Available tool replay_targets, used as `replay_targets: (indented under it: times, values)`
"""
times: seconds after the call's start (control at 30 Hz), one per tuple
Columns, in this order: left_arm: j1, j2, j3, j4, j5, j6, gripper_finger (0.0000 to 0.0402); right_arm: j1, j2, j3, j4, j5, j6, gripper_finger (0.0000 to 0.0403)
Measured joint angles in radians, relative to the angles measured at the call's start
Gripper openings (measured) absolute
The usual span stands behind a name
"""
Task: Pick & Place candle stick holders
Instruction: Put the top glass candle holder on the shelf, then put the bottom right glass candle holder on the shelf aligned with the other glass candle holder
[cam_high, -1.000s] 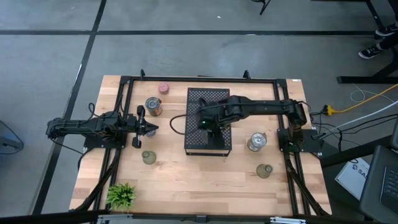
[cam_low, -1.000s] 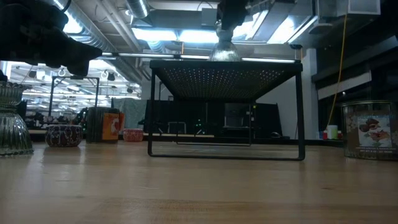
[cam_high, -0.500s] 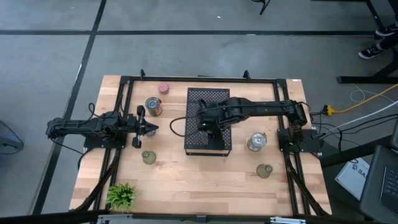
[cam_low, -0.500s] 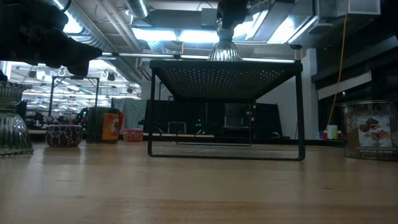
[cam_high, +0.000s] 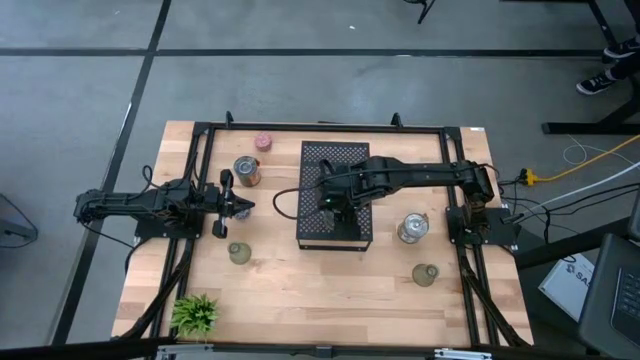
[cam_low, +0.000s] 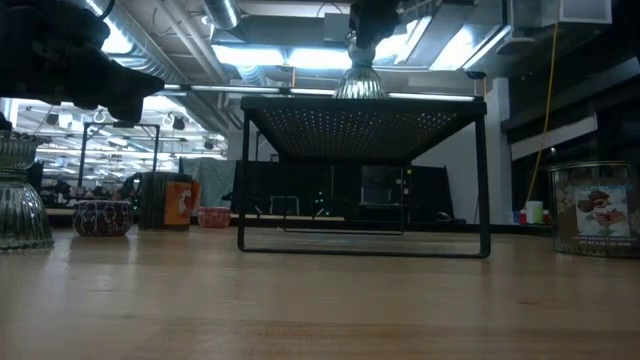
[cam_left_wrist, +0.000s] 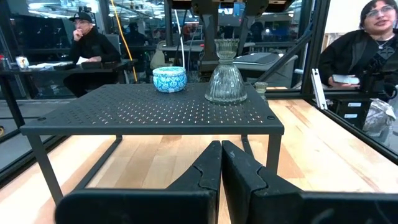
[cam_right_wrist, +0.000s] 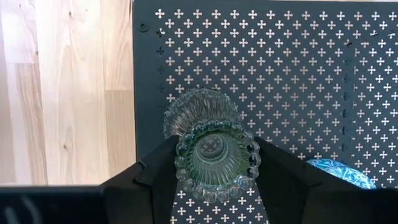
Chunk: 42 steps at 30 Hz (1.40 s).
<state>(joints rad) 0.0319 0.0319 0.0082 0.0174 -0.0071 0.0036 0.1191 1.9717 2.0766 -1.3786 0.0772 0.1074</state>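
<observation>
A clear ribbed glass holder (cam_left_wrist: 226, 81) stands on its flared base on the black perforated tray (cam_high: 318, 225), beside a blue holder (cam_left_wrist: 169, 79). My right gripper (cam_right_wrist: 217, 163) is over the tray, shut on the glass holder's top. My left gripper (cam_left_wrist: 221, 167) is shut and empty, left of the tray (cam_high: 232, 205). On the table rest a pink holder (cam_high: 263, 142), a labelled tin can, a second labelled tin can, an olive holder (cam_high: 239, 253) and a second olive holder (cam_high: 425, 274). My right gripper holds the clear holder's beaded upper cup (cam_right_wrist: 217, 132) between its two fingers, one on each side of the rim. The fingers (cam_left_wrist: 210, 37) come from above, pointing down. The holder is upright with its base (cam_left_wrist: 226, 94) on the tray top.
The tray stands raised on thin legs (cam_low: 243, 180) at the table's middle. A small green plant (cam_high: 195, 313) sits at the near left. A black frame rail (cam_high: 200, 170) runs around the table. People sit beyond the table (cam_left_wrist: 373, 37).
</observation>
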Motion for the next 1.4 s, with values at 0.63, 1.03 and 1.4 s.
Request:
replay_targets:
  times: [0.63,1.03,1.4]
  values:
    - [0.0,0.0,0.0,0.0,0.0,0.0,0.0006,0.001,0.0,0.0,0.009,0.0,-0.009,0.0228]
    - [0.0,0.0,0.0,0.0,0.0,0.0,0.0006,0.004,-0.003,0.0,0.006,0.016,0.014,0.031]
    - [0.0,0.0,0.0,0.0,0.0,0.0,0.0006,0.041,-0.092,0.0,-0.02,0.109,0.061,0.0332]
